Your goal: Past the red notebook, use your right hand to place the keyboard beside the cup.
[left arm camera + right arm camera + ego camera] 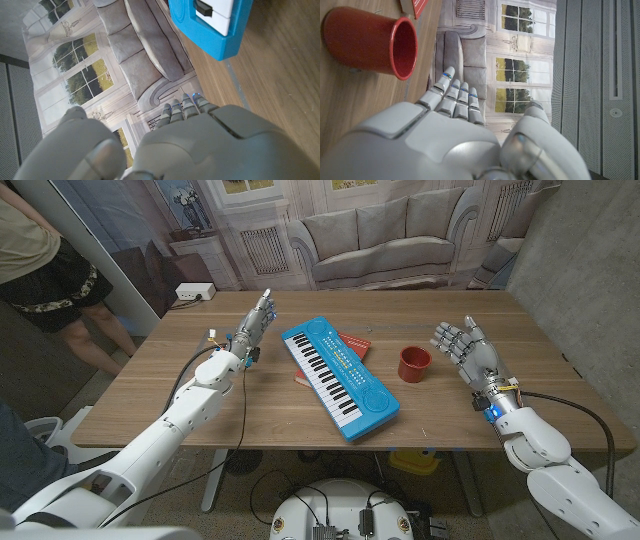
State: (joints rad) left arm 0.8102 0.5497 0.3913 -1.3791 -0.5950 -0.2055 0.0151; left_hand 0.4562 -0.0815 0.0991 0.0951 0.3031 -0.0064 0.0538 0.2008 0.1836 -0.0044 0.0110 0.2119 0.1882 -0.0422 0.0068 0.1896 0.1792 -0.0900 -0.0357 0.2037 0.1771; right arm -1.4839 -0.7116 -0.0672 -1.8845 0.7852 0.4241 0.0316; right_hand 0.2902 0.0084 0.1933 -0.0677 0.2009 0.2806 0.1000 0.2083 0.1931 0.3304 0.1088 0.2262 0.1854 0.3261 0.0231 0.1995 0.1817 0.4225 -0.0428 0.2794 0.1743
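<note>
A blue toy keyboard [339, 375] lies slantwise at the table's middle, its far part over a red notebook [351, 344] that peeks out behind it. A red cup [414, 364] stands upright just right of the keyboard. My right hand [464, 348] stands right of the cup, fingers apart, holding nothing; the cup [372, 37] shows close ahead of it in the right wrist view. My left hand [254, 325] is raised left of the keyboard, fingers extended, empty. The keyboard's corner [212, 22] shows in the left wrist view.
A person stands at the far left beyond the table [180, 395]. A white power strip [194, 292] sits on the table's far left corner. A sofa backdrop covers the wall behind.
</note>
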